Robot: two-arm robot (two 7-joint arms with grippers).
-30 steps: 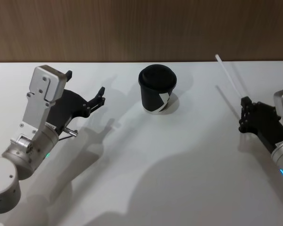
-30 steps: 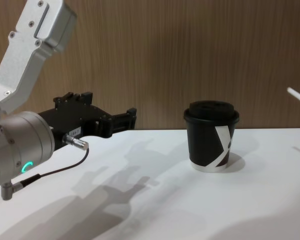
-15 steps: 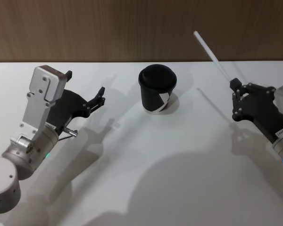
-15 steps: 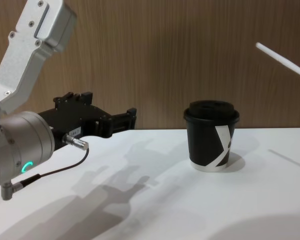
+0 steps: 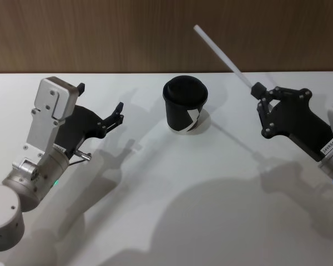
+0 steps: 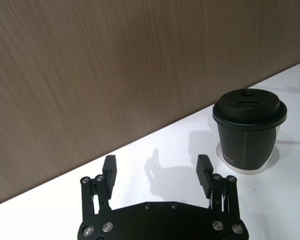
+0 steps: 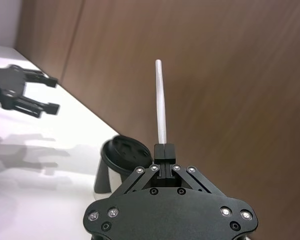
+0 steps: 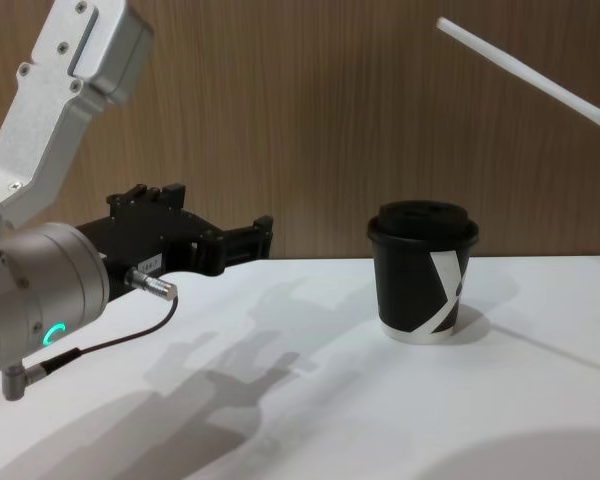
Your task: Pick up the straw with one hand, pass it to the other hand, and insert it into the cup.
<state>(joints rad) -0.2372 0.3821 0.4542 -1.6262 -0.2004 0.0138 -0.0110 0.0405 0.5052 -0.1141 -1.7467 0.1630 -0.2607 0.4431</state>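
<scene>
The small black blocky right gripper (image 5: 257, 91) is clamped shut on the thin straight white straw (image 5: 222, 52). It holds the straw in the air near the white desk's (image 5: 172, 183) right edge, with the long free part slanting up toward the back edge. The black paper cup with a domed lid (image 5: 185, 105) stands mid-desk near the back edge. The long black left gripper (image 5: 100, 98) hovers by the left edge, jaws spread wide and holding nothing. A clean handover likely means carrying the straw's free length squarely between those spread fingers.
</scene>
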